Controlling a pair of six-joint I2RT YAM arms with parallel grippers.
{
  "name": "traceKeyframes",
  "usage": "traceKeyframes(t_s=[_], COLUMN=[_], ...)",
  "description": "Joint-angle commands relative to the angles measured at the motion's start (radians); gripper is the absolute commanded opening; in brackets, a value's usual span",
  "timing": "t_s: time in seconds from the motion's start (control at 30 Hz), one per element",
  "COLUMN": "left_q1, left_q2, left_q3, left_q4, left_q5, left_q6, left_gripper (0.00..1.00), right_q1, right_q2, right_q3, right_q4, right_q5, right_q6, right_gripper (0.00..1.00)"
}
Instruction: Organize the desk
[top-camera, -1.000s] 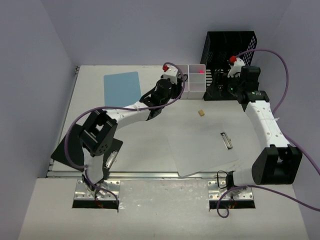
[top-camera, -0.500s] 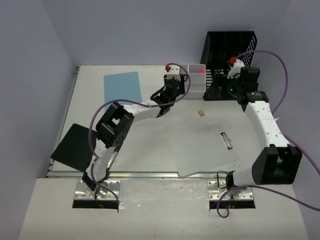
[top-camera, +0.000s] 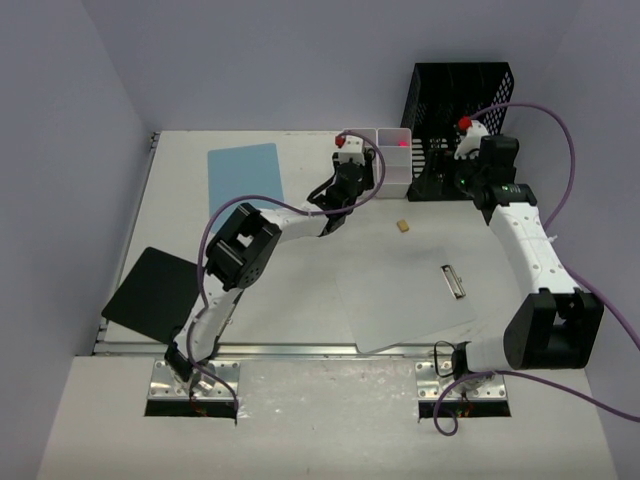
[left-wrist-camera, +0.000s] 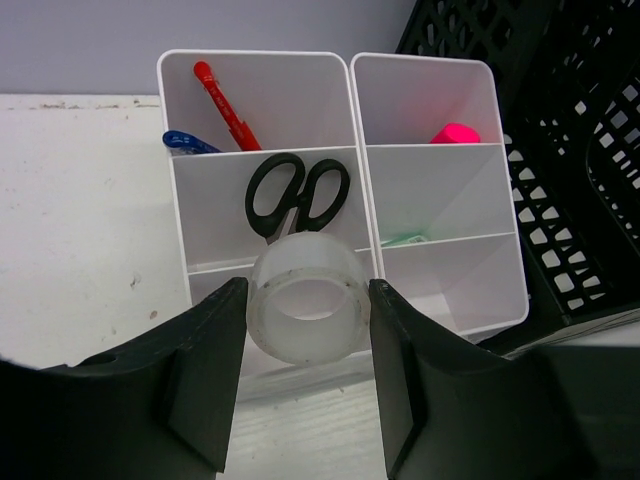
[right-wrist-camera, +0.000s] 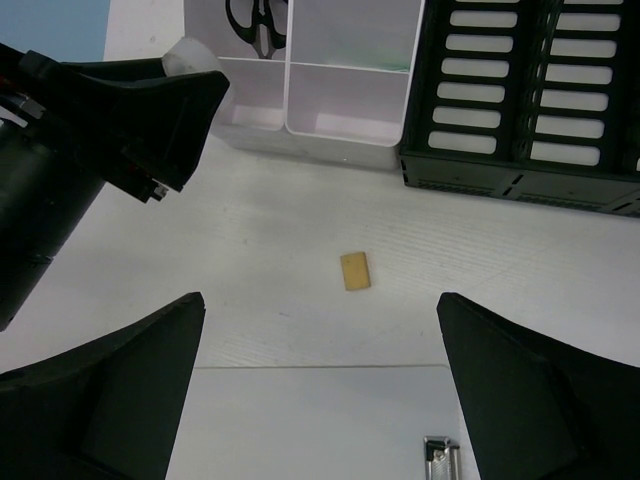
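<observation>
Broadly, the off-white rectangular desk looks about half sorted. The black mesh file rack stands at the far right corner, and I cannot see anything filed in it. The pale grey clipboard with a metal clip lies flat near my right base, its near edge over the desk's front rail. A light blue sheet lies flat at the far left, and a black sheet hangs partly over the left edge. I judge that all three flat pieces are yet to be put away, probably in the rack.

The two white plastic compartment bins sit side by side, touching the rack. They already hold black-handled scissors, a red pen, a blue pen and a pink highlighter.

My left gripper pinches a clear roll of sticky tape by its outer wall, one finger on each side. It hangs at the near end of the left bin. Whether it is over the nearest compartment or just short of it, I cannot tell. Dropping it in is the step in hand.

My right gripper hovers in front of the rack, fingers spread wide and empty. Below it a small tan block lies loose on the desk, apart from everything else.
</observation>
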Motion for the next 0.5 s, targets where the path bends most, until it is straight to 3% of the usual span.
traceKeyframes(t_s=[0.0,0.4,0.47], left_q1=[-0.004,-0.002,-0.002], left_q2=[0.033,0.117,0.128], left_q3=[0.052,0.115,0.126], left_q4=[0.094,0.149,0.144], left_q5=[-0.002,-0.01,-0.01], left_q6=[0.006,0.039,0.037], left_gripper=[0.13,0.24,0.32], right_q1=[-0.007,-0.01,-0.01], right_q2=[-0.023,-0.034,-0.035], right_q3=[-0.004,-0.038,-0.038], right_q4=[0.036,0.036,0.032], right_q5=[-0.006,-0.037,-0.043], right_q6=[0.0,0.004,0.0], right_gripper=[0.99,0.99,0.99])
